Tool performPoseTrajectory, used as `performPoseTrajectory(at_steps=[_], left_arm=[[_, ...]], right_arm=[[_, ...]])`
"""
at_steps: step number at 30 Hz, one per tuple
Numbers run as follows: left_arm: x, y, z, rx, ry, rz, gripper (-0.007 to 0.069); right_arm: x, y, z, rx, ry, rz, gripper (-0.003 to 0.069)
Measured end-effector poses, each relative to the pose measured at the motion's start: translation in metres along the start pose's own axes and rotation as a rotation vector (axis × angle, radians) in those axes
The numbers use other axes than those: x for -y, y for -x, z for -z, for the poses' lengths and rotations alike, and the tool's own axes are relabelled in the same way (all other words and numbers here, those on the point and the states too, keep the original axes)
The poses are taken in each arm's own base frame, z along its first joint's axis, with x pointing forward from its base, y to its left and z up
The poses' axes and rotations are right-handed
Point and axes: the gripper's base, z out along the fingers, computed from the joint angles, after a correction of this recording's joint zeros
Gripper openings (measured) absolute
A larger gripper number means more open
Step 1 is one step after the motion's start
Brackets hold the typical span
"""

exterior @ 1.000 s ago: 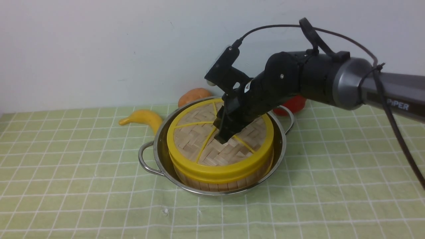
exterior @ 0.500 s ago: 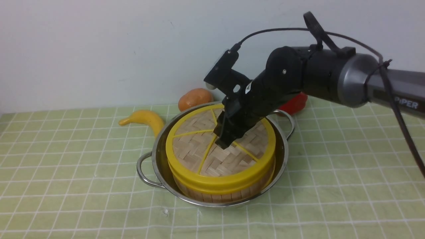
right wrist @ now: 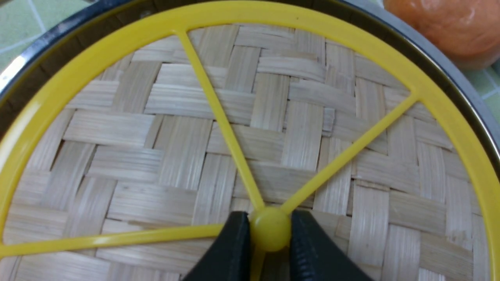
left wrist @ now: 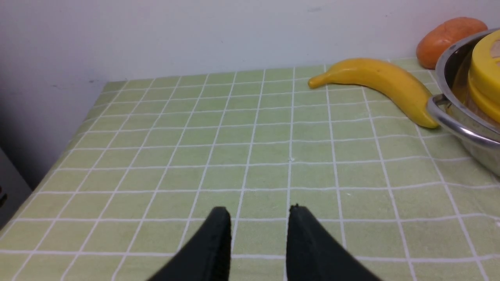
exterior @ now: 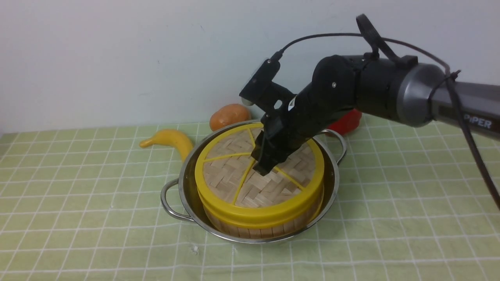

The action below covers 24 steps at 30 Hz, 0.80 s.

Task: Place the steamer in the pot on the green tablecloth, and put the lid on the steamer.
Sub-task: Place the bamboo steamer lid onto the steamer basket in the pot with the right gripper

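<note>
The steel pot (exterior: 332, 171) stands on the green tablecloth (exterior: 78, 195) at the middle. The steamer (exterior: 250, 230) sits inside it; only its slatted side shows, its contents are hidden. The woven lid (exterior: 226, 175) lies flat on top of the steamer. My right gripper (exterior: 263, 168) reaches down from the right and is shut on the lid's yellow central knob (right wrist: 270, 230); the lid (right wrist: 175, 148) fills the right wrist view. My left gripper (left wrist: 259, 208) is open and empty, low over bare cloth left of the pot (left wrist: 461, 128), and is out of the front view.
A yellow banana (exterior: 172, 138) lies just behind the pot's left side. An orange fruit (exterior: 228, 115) and a red object (exterior: 347, 121) sit behind the pot by the wall. The tablecloth's left edge (left wrist: 78, 140) drops off beyond my left gripper.
Over the first half second the pot, steamer and lid shifted slightly toward the front and my right arm rose a little. Since then nothing has visibly moved.
</note>
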Motion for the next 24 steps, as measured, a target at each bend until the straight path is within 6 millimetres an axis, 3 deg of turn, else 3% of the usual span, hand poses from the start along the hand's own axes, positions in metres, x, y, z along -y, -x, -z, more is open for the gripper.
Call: performPoseTrajectory(at_steps=[3,6,10,15,19,24], left_arm=[[0.0,0.0,0.0,0.0,0.0,0.0,0.0202],[0.0,0.0,0.0,0.0,0.0,0.0,0.0202],[0.0,0.0,0.0,0.0,0.0,0.0,0.0202],[0.0,0.0,0.0,0.0,0.0,0.0,0.0202],[0.0,0.0,0.0,0.0,0.0,0.0,0.0202],[0.0,0.0,0.0,0.0,0.0,0.0,0.0202]], right_arm=[[0.0,0.0,0.0,0.0,0.0,0.0,0.0146],[0.0,0.0,0.0,-0.004,0.003,0.0,0.0199],[-0.003,-0.001,0.003,-0.017,0.021,-0.002,0.0441],[-0.006,0.001,0.013,-0.021,0.025,0.012,0.0636],[-0.004,0.008,0.026,0.034,-0.015,0.027,0.0653],[0.001,0.013,0.027,0.078,-0.071,0.054,0.0597]])
